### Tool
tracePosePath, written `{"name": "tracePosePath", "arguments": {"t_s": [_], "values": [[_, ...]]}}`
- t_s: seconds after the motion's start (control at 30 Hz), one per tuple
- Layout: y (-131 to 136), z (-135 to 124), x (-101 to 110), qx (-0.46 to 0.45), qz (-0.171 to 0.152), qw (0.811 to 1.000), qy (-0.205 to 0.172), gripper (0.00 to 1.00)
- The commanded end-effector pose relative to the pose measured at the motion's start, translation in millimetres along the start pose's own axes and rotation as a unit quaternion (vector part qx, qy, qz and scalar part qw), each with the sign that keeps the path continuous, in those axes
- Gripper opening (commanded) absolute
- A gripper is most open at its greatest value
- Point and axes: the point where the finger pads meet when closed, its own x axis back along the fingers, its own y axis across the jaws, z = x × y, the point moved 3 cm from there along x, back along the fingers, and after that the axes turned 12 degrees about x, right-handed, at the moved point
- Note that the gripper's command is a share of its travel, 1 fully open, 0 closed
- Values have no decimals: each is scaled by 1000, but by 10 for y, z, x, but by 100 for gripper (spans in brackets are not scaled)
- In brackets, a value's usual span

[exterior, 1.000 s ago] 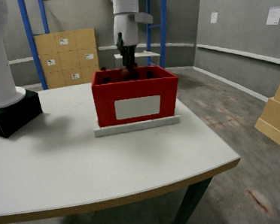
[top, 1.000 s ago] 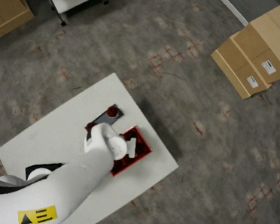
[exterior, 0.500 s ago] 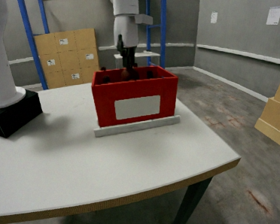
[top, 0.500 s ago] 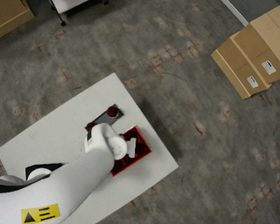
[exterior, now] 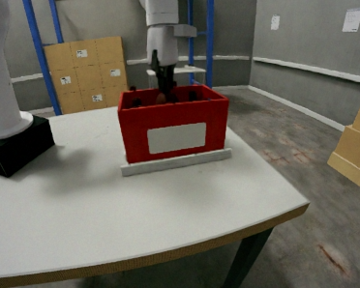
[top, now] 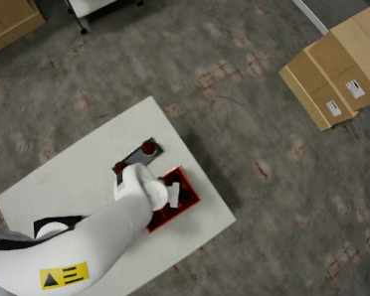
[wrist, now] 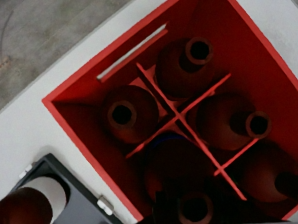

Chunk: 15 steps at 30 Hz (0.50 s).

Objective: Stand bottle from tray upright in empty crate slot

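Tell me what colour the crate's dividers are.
Red, like the crate walls; the dividers show best in the wrist view.

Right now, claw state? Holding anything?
Claw: closed on a bottle, inside the crate.

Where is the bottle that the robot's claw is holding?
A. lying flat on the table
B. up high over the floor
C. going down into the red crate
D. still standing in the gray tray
C, since the gripper reaches into the red crate and is shut on a bottle inside a slot.
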Motion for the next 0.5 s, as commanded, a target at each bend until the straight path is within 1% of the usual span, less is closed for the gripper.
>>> {"name": "tracePosePath", "arguments": {"t_s": [0.0, 0.47], "values": [[-3, 8, -52, 0, 0, 1000, 1, 0], [-3, 8, -168, 0, 0, 1000, 1, 0]]}}
